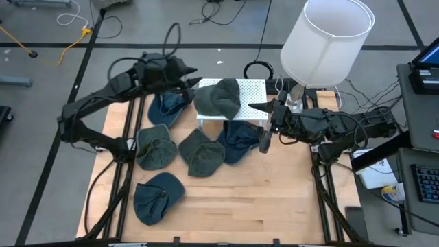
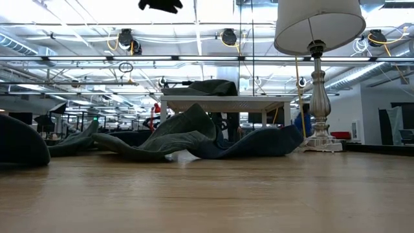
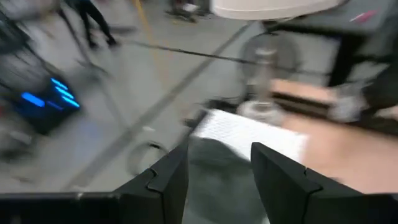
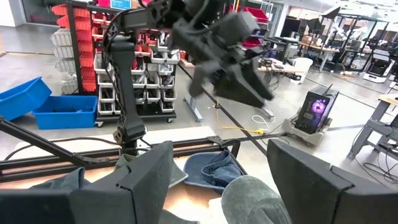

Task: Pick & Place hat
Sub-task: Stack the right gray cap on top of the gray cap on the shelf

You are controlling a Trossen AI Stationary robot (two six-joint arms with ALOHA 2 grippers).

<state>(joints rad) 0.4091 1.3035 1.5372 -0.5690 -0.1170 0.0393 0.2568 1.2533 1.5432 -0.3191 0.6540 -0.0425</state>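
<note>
We note left gripper (image 1: 194,83) fingers spread, empty, at 9 o'clock of hat (image 1: 218,98) on stand (image 1: 255,88); a careless move could drag it off. Right gripper (image 1: 263,140) fingers spread too.

Both arms are dark, near-black, built of angular jointed segments with matte housings. The left arm (image 1: 103,96) has slim tubular links and bulkier joint blocks. The right arm (image 1: 343,127) carries black cables looped along its links. Each gripper ends in two broad, flat, wedge-shaped black fingers (image 4: 146,177) with chamfered edges.
</note>
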